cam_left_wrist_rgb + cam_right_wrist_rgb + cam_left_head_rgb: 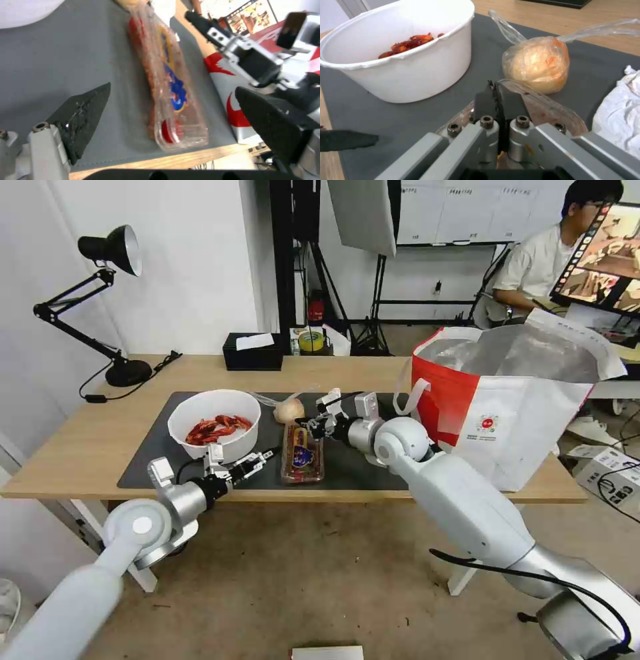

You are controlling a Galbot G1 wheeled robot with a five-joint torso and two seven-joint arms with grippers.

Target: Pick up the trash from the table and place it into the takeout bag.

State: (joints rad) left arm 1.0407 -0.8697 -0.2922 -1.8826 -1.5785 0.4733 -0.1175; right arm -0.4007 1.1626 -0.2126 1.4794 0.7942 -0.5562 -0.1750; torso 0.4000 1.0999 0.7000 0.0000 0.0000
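On the left of the mat (150,453), the white bowl (213,423) is holding red shells. The left gripper (267,455) is hovering near it, jaws wide. The right gripper (498,96) is hovering above the far end of the clear tray (303,453), jaws closed. The takeout bag (513,400) is standing at the tabletop's (80,447) right end.
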